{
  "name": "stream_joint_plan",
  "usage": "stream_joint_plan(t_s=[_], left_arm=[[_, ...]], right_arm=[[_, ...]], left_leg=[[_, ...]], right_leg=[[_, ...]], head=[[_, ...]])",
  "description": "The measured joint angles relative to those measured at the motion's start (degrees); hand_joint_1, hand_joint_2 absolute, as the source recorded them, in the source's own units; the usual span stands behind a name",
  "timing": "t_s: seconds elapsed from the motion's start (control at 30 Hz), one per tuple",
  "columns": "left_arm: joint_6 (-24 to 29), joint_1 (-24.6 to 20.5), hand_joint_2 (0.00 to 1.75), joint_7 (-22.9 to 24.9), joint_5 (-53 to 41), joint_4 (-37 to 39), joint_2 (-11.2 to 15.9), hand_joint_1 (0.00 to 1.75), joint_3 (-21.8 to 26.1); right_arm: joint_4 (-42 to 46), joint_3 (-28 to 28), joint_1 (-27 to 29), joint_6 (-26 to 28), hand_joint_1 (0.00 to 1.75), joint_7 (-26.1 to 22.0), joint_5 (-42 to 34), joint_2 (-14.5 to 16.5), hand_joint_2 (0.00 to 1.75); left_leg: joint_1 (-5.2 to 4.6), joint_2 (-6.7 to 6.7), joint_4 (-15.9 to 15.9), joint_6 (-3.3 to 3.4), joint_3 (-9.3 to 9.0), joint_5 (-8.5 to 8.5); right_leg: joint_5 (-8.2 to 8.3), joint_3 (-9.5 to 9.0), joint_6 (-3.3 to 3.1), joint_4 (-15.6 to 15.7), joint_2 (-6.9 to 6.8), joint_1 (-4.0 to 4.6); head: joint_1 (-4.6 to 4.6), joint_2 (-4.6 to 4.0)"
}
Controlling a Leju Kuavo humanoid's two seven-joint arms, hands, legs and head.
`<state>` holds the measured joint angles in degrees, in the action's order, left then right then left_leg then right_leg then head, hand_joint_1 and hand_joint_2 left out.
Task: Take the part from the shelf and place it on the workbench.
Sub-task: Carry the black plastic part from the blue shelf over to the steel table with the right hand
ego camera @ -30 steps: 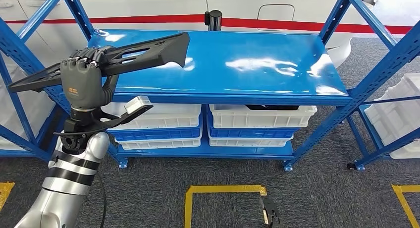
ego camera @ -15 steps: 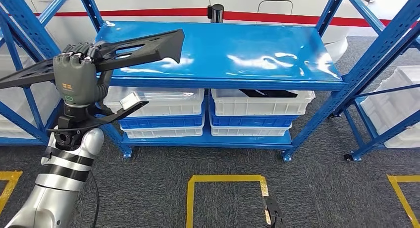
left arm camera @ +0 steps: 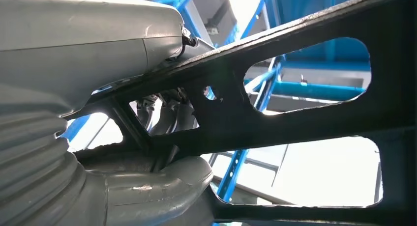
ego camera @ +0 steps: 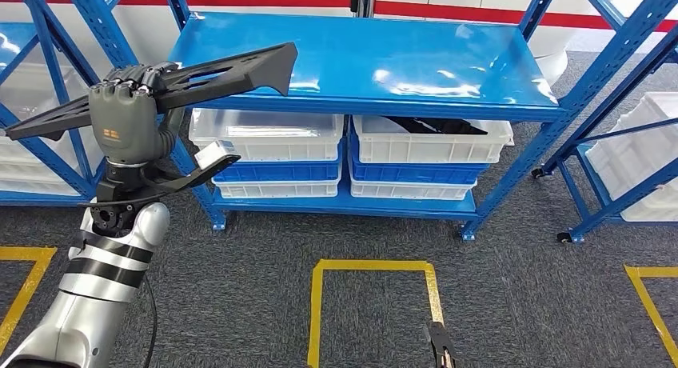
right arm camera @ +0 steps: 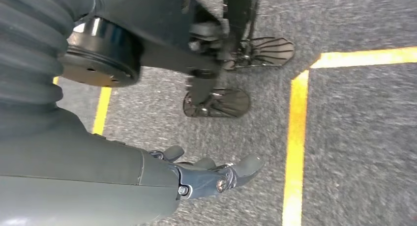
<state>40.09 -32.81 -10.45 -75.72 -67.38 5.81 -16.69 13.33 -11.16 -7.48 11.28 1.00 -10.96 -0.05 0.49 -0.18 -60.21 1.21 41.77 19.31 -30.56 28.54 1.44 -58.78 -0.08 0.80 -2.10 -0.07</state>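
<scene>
My left hand [ego camera: 124, 124] grips a long flat black part [ego camera: 216, 70] with cut-out openings, held level in the air in front of the blue shelf [ego camera: 384, 64]. One end of the part reaches over the shelf's front left edge; the other end sticks out to the left. Close up, the black part [left arm camera: 305, 108] crosses the left wrist view, with the grey thumb [left arm camera: 147, 191] wrapped under it. My right hand [right arm camera: 211, 179] hangs above the grey carpet, fingers spread, holding nothing.
The shelf's top board is bare and glossy. White and blue bins [ego camera: 268, 136] sit on its lower level, one holding a dark part [ego camera: 436, 126]. More blue racks stand left and right. Yellow tape squares [ego camera: 376, 266] mark the carpet. A black post [ego camera: 364, 2] stands behind the shelf.
The whole scene has shifted: the shelf now sits farther away and more floor shows, so the camera has backed off. My left hand keeps its hold on the part.
</scene>
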Motion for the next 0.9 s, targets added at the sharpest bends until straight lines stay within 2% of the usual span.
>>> stream_joint_plan(t_s=[0.03, 0.07, 0.1, 0.13, 0.17, 0.23, 0.27, 0.3, 0.33, 0.37, 0.4, 0.43, 0.47, 0.5, 0.53, 0.57, 0.6, 0.63, 0.67, 0.7, 0.73, 0.77, 0.8, 0.83, 0.87, 0.9], left_arm=[[0.0, -0.2, 1.75, 0.1, 0.1, 0.0, 0.2, 1.75, 0.0], [0.0, -0.4, 1.75, 0.1, 0.2, 0.1, 0.6, 1.75, 0.0], [0.0, -0.6, 1.75, 0.1, 0.3, 0.1, 1.0, 1.75, -0.1], [0.0, -0.8, 1.75, 0.2, 0.5, 0.2, 1.4, 1.75, -0.1], [0.0, -1.1, 1.75, 0.2, 0.7, 0.3, 1.9, 1.75, -0.2], [0.0, -1.5, 1.75, 0.3, 0.9, 0.5, 2.5, 1.75, -0.4], [0.0, -1.5, 1.75, 0.4, 1.0, 0.6, 2.8, 1.75, -0.5], [0.0, -1.5, 1.75, 0.5, 1.1, 0.7, 3.0, 1.75, -0.6], [0.0, -1.4, 1.75, 0.5, 1.1, 0.7, 3.2, 1.75, -0.6], [0.0, -1.4, 1.75, 0.6, 1.2, 0.7, 3.3, 1.75, -0.6], [0.0, -1.4, 1.75, 0.6, 1.2, 0.6, 3.4, 1.75, -0.6], [0.0, -1.4, 1.75, 0.7, 1.2, 0.6, 3.5, 1.75, -0.6], [0.0, -1.3, 1.75, 0.7, 1.3, 0.5, 3.7, 1.75, -0.5], [0.0, -1.3, 1.75, 0.7, 1.3, 0.5, 3.9, 1.75, -0.4], [0.0, -1.2, 1.75, 0.8, 1.2, 0.5, 4.1, 1.75, -0.4], [0.0, -1.0, 1.75, 0.9, 1.1, 0.5, 4.3, 1.75, -0.3], [0.0, -1.0, 1.75, 1.0, 0.9, 0.5, 4.5, 1.75, -0.3], [0.0, -1.0, 1.75, 1.2, 0.7, 0.5, 4.7, 1.75, -0.4], [0.0, -1.0, 1.75, 1.4, 0.6, 0.5, 4.9, 1.75, -0.4], [0.0, -1.0, 1.75, 1.7, 0.6, 0.5, 5.1, 1.75, -0.4], [0.0, -1.0, 1.75, 1.9, 0.6, 0.5, 5.4, 1.75, -0.5], [0.0, -1.0, 1.75, 2.1, 0.6, 0.5, 5.5, 1.75, -0.5], [0.0, -1.0, 1.75, 2.3, 0.6, 0.5, 5.7, 1.75, -0.6], [0.0, -1.0, 1.75, 2.5, 0.6, 0.5, 5.8, 1.75, -0.7], [0.0, -1.0, 1.75, 2.6, 0.6, 0.5, 5.9, 1.75, -0.8], [0.0, -1.0, 1.75, 2.7, 0.6, 0.5, 6.1, 1.75, -0.9]], right_arm=[[0.0, 0.2, 0.1, 0.0, 0.0, -0.3, -0.3, 0.0, 1.75], [0.0, 0.5, 0.2, 0.0, 0.0, -0.6, -0.6, 0.1, 1.75], [0.0, 0.7, 0.4, 0.0, 0.0, -0.9, -0.9, 0.1, 1.75], [0.0, 1.0, 0.5, 0.0, 0.0, -1.1, -1.2, 0.1, 1.75], [0.0, 1.4, 0.5, 0.0, 0.0, -1.3, -1.4, 0.2, 1.75], [0.0, 1.8, 0.6, -0.1, 0.0, -1.7, -1.6, 0.3, 1.75], [0.0, 2.0, 0.6, -0.2, 0.0, -1.8, -1.7, 0.4, 1.75], [0.0, 2.2, 0.6, -0.3, 0.0, -1.9, -1.7, 0.5, 1.75], [0.0, 2.3, 0.7, -0.3, 0.0, -1.9, -1.7, 0.6, 1.75], [0.0, 2.5, 0.7, -0.3, 0.0, -2.0, -1.6, 0.7, 1.75], [0.0, 2.6, 0.8, -0.3, 0.0, -2.2, -1.6, 0.8, 1.75], [0.0, 2.7, 0.8, -0.3, 0.0, -2.3, -1.5, 0.8, 1.75], [0.0, 2.7, 0.8, -0.3, 0.0, -2.5, -1.5, 0.9, 1.75], [0.0, 2.8, 1.0, -0.3, 0.0, -2.7, -1.4, 1.0, 1.75], [0.0, 2.8, 1.1, -0.4, 0.0, -2.9, -1.4, 1.0, 1.75], [0.0, 2.8, 1.4, -0.4, 0.0, -3.1, -1.4, 1.1, 1.75], [0.0, 2.9, 1.7, -0.5, 0.0, -3.3, -1.4, 1.2, 1.75], [0.0, 2.9, 2.1, -0.6, 0.0, -3.5, -1.5, 1.2, 1.75], [0.0, 3.0, 2.3, -0.7, 0.0, -3.7, -1.6, 1.3, 1.75], [0.0, 3.1, 2.5, -0.8, 0.0, -3.8, -1.6, 1.4, 1.75], [0.0, 3.2, 2.6, -0.9, 0.0, -4.0, -1.7, 1.5, 1.75], [0.0, 3.2, 2.6, -1.0, 0.0, -4.1, -1.7, 1.5, 1.75], [0.0, 3.3, 2.7, -1.1, 0.0, -4.2, -1.8, 1.5, 1.75], [0.0, 3.4, 2.7, -1.2, 0.0, -4.3, -1.8, 1.5, 1.75], [0.0, 3.5, 2.7, -1.2, 0.0, -4.4, -1.8, 1.5, 1.75], [0.1, 3.6, 2.7, -1.2, 0.0, -4.4, -1.8, 1.5, 1.75]], left_leg=[[0.04, 0.07, 0.4, -0.38, 0.04, -0.76], [0.14, 0.1, 0.8, -0.74, 0.14, -1.29], [0.2, 0.08, 0.8, -1.08, 0.46, -0.87], [0.23, 0.04, -0.1, -1.37, 0.96, 0.7], [0.27, 0.02, -2.2, -1.62, 1.64, 3.4], [0.42, 0.0, -9.4, -2.18, 3.0, 9.22], [0.56, 0.0, -13.0, -2.49, 3.3, 10.51], [0.74, 0.01, -15.3, -2.78, 3.01, 10.42], [0.98, 0.01, -15.7, -3.04, 1.84, 9.31], [1.26, 0.02, -14.0, -3.31, -0.39, 7.95], [1.53, 0.03, -10.7, -3.68, -3.25, 7.65], [1.58, -0.07, -6.9, -3.88, -6.17, 8.1], [1.56, -0.15, -3.8, -3.87, -8.25, 8.94], [1.39, -0.23, -1.9, -3.64, -9.27, 9.84], [1.11, -0.3, -1.2, -3.02, -9.37, 9.84], [0.99, -0.22, -1.1, -2.24, -8.85, 9.35], [0.87, -0.17, -1.0, -1.4, -8.29, 8.7], [0.81, -0.11, -0.8, -0.55, -7.62, 7.97], [0.79, -0.06, -0.6, 0.17, -6.81, 7.17], [0.73, -0.06, -0.6, 0.61, -5.93, 6.39], [0.66, -0.06, -0.6, 0.83, -4.96, 5.62], [0.6, -0.06, -0.6, 0.87, -3.96, 4.84], [0.55, -0.06, -0.6, 0.82, -2.96, 4.07], [0.53, -0.06, -0.6, 0.72, -1.99, 3.31], [0.54, -0.06, -0.6, 0.58, -1.09, 2.57], [0.54, -0.06, -0.6, 0.39, -0.3, 1.82]], right_leg=[[0.13, -0.03, -0.32, 0.9, 0.0, 0.15], [0.88, 0.51, -0.65, 1.0, -0.03, -0.13], [1.64, 0.8, -1.07, 1.3, -0.09, -0.4], [2.57, 1.28, -1.59, 1.5, -0.19, -0.71], [3.5, 1.84, -1.95, 1.7, -0.29, -1.02], [5.03, 3.48, -2.3, 1.7, -0.39, -1.0], [5.74, 4.37, -2.2, 1.6, -0.41, -1.03], [6.41, 5.27, -2.06, 1.5, -0.43, -1.08], [7.01, 6.16, -1.83, 1.4, -0.45, -1.19], [7.51, 7.01, -1.52, 1.1, -0.47, -1.33], [7.92, 7.8, -1.15, 0.7, -0.48, -1.42], [8.26, 8.58, -0.73, 0.2, -0.48, -1.44], [8.61, 9.15, -0.29, -0.2, -0.46, -1.33], [9.03, 9.59, 0.11, -0.4, -0.43, -1.25], [9.55, 9.91, 0.54, -0.3, -0.41, -1.22], [10.04, 10.17, 0.96, -0.2, -0.39, -1.23], [9.87, 10.67, 1.21, -0.4, -0.35, -1.36], [8.76, 11.39, 1.26, -1.3, -0.3, -1.43], [6.68, 12.35, 1.08, -3.3, -0.24, -1.5], [3.95, 13.46, 0.8, -6.5, -0.18, -1.57], [1.42, 14.48, 0.66, -10.4, -0.14, -1.59], [-0.26, 15.11, 0.77, -14.1, -0.13, -1.6], [-0.8, 15.05, 1.13, -16.6, -0.12, -1.6], [-0.36, 14.09, 1.61, -17.3, -0.11, -1.59], [0.64, 12.12, 2.01, -16.0, -0.1, -1.57], [1.41, 9.13, 2.12, -12.9, -0.1, -1.52]], head=[[0.06, 0.0], [0.1, 0.0], [0.16, 0.0], [0.13, 0.0], [0.08, 0.0], [-0.02, 0.0], [-0.05, 0.0], [-0.07, 0.0], [-0.09, 0.0], [-0.11, 0.0], [-0.11, 0.0], [-0.19, 0.0], [-0.16, 0.0], [-0.15, 0.0], [-0.11, 0.0], [-0.05, 0.0], [-0.04, 0.0], [0.04, 0.0], [0.12, 0.0], [0.24, 0.0], [0.32, 0.0], [0.34, 0.0], [0.34, 0.0], [0.35, 0.0], [0.35, 0.0], [0.36, 0.0]])
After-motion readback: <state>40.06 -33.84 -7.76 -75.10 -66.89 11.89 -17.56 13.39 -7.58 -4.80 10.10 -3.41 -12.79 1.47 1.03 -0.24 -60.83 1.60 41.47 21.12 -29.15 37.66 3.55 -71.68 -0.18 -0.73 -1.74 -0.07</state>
